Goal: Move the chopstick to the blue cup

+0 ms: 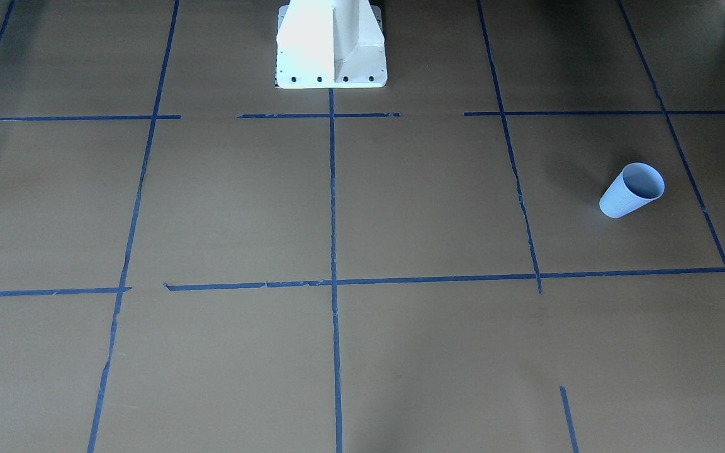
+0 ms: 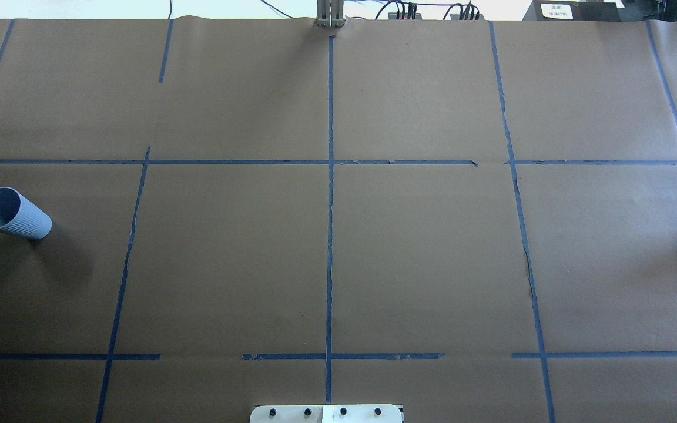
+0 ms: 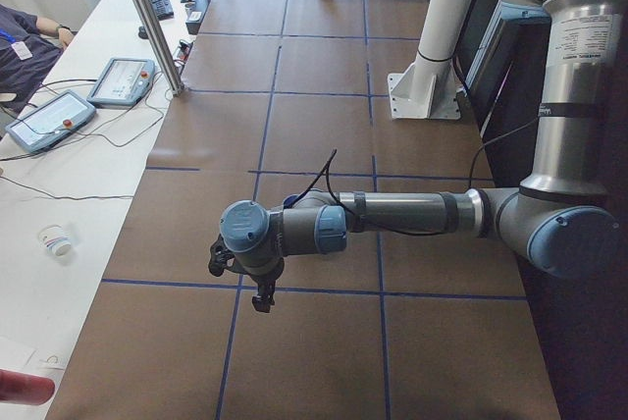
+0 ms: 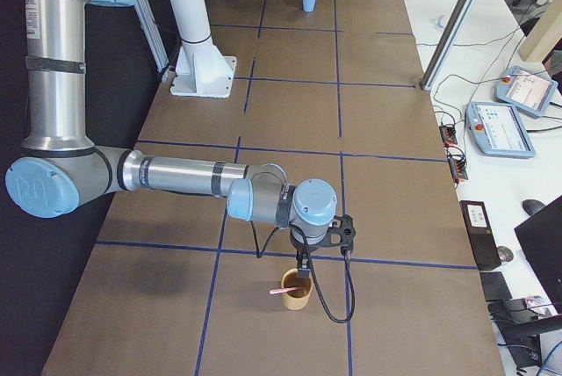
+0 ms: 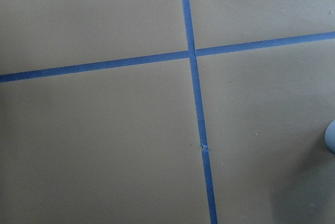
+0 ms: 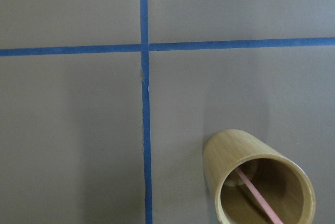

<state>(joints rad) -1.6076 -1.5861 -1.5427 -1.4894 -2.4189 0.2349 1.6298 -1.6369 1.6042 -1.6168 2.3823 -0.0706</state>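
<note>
Hanging just above the wooden cup, the right gripper points its fingers down. Whether its jaws are released or clenched I cannot tell, because only the side view shows them and they are small there. The chopstick is not grasped. It leans inside the wooden cup, with its pink end sticking out over the rim. The left gripper hovers over the table near the blue cup, and its jaws also cannot be judged. The blue cup stands upright and looks empty at the other end of the table, well apart from the chopstick. I judge that the step in hand is the approach for the pick-up. The next move calls for a descent of the left gripper to the blue cup, then a firm closing.
</note>
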